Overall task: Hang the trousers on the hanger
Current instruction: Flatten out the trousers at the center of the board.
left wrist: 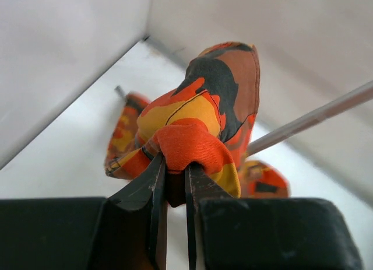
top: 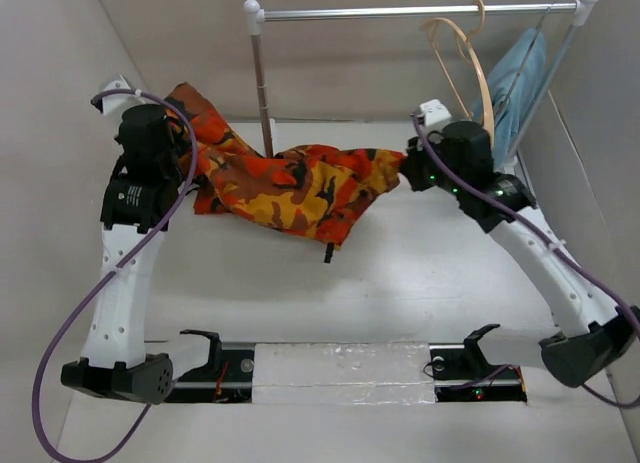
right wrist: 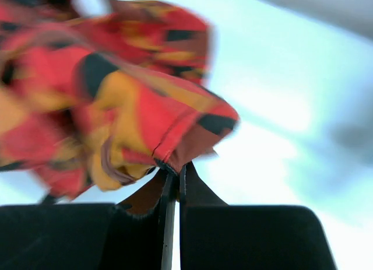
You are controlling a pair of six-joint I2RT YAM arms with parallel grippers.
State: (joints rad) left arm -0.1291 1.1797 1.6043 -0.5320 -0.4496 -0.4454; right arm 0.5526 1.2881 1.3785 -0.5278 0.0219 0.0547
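Your trousers [top: 300,188] hang between the grippers: the left gripper [left wrist: 175,171] is clamped on a fold, and the right gripper [right wrist: 173,172] seems closed on a hem, though that view is blurred. Next, I think, let go of the trousers; the hanger [top: 470,68] is above the right gripper.

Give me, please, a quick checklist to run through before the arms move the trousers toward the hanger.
1. Left claw shut on the trousers: ok.
2. Right claw shut on the trousers' edge: ok.
3. Hanger hanging on the rail: ok.
4. Trousers clear of the rack post: cannot tell.
5. Sagging middle lifted off the table: cannot tell.
6. Trousers draped on the hanger: not ok, not yet done.
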